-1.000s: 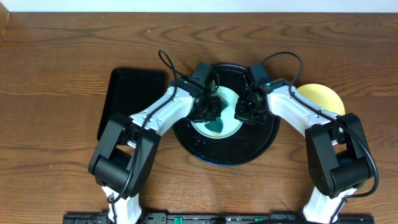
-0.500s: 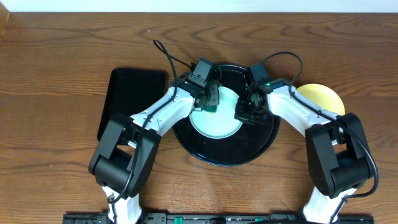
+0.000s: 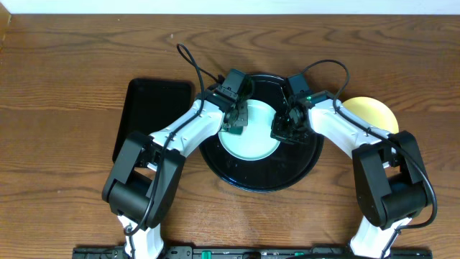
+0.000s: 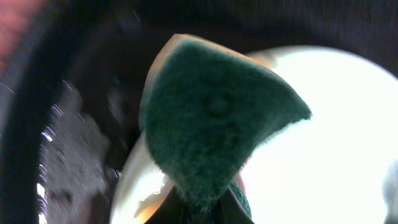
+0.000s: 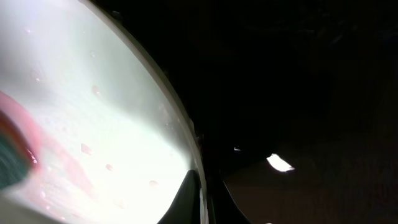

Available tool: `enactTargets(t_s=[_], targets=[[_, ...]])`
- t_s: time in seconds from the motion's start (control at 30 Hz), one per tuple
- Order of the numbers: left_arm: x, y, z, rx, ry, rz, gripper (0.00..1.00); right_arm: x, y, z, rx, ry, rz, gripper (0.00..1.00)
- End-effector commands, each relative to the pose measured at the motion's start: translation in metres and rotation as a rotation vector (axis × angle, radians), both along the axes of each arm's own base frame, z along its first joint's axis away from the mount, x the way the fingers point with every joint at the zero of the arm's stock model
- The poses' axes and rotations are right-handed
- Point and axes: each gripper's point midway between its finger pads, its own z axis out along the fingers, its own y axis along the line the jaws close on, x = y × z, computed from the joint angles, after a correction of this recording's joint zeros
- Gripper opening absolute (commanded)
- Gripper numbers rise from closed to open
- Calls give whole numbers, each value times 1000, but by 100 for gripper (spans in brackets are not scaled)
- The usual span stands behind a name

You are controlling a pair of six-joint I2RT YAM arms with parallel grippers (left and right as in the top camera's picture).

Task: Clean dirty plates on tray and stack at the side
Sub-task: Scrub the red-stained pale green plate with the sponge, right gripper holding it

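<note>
The round black tray (image 3: 228, 171) sits in the middle of the overhead frame, and one blue-green plate (image 3: 250, 144) lies flat on it, a little above the tray's centre. My left jaws are clamped on the green sponge (image 3: 238, 116), which hangs at the plate's upper-left rim. In the left wrist view the sponge (image 4: 214, 124) fills the centre, with the plate (image 4: 329, 143) bright to its right and the wet tray (image 4: 62, 162) dark to its left. I cannot tell from either view whether the sponge is pressing on the plate or just above it.

My right jaws are closed narrow on the plate's right edge. In the right wrist view the fingertips meet over the rim at the bottom of the frame, so I read them as steadying the plate (image 5: 93, 81) for scrubbing. That view also shows water beads and a reddish smear (image 5: 59, 158) at lower left, so I judge this plate only partly cleaned.

The yellow plate (image 3: 374, 111) lies off the tray on the counter (image 3: 72, 65) at the right of the overhead frame, partly hidden by my right arm. It looks set aside as the start of the stack, though I cannot see whether it is clean. A third plate does not show anywhere. The rectangular black tray (image 3: 151, 115) lies at the left.

Left to do: finish this plate, then move it onto the yellow one.
</note>
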Motion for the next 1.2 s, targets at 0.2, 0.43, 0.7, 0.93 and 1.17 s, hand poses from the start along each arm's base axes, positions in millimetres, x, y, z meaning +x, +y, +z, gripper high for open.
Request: enactTargets(t_s=[0.2,0.43,0.7,0.93,1.17], targets=[[-51,-44,-1,-240,221,-226,8,-17,6,-18,-24,62,27,1],[9,-32,6,-118,-51,-162,8,-17,6,-18,-24,64,27,1],[57,10,19,126,-281,-9,8,-17,6,-18,-25,63,27,1],[42,13,1,148,-198,-25,8,-17,6,-18,-25,63,27,1],[-17,-11,-18,-10,79,-139,8,-17,6,-18,-25,63,27,1]])
